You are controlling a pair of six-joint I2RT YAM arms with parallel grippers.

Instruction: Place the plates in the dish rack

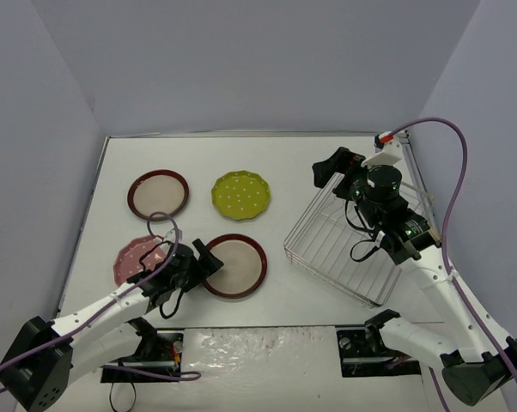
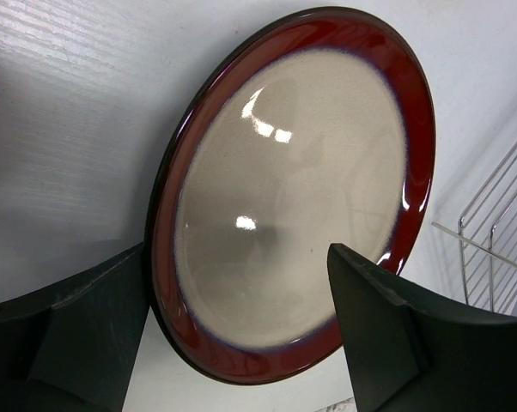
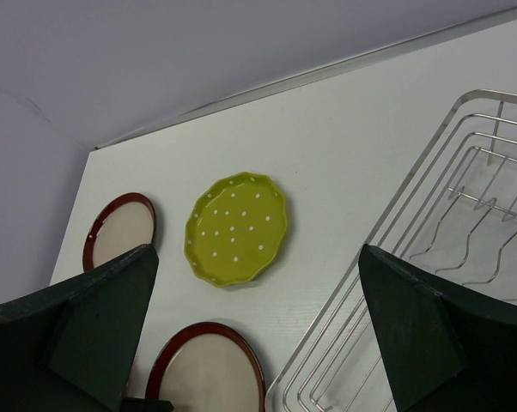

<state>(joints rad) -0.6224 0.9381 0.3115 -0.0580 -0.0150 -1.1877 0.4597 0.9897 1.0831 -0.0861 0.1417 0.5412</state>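
Observation:
Of the plates, a red-rimmed one with a beige centre lies flat at the front. My left gripper is at its left rim. In the left wrist view this plate fills the frame, and the left gripper stands open with its near rim between the fingers. A pink plate is partly under the left arm. Further back lie a second red-rimmed plate and a yellow-green dotted plate. The silver wire dish rack holds nothing. My right gripper hangs open over its far left corner.
The right wrist view looks down on the yellow-green plate, both red-rimmed plates and the rack's wire edge. Grey walls close the table at the back and sides. A purple cable loops off the right arm.

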